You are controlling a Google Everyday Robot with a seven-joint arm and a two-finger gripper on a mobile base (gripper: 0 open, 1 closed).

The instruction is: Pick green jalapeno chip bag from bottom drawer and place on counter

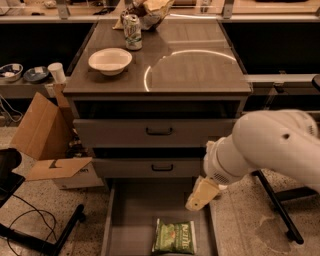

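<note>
- the gripper [201,195] hangs over the right wall of the bottom drawer [131,220] and hides part of that wall.
- the drawer's near end is cut off by the lower edge.
- the arm [270,145] runs out past the right edge.
- the wrinkled bag [155,6] at the far end of the counter [200,70] is cut by the top edge.

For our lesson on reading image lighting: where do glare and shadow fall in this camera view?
Camera view: a bright curved glare arcs across the counter; dark shadow fills the gaps above the drawer fronts; the bottom drawer is dimly lit, with the green jalapeno chip bag inside; the claw hangs above its right side.
</note>
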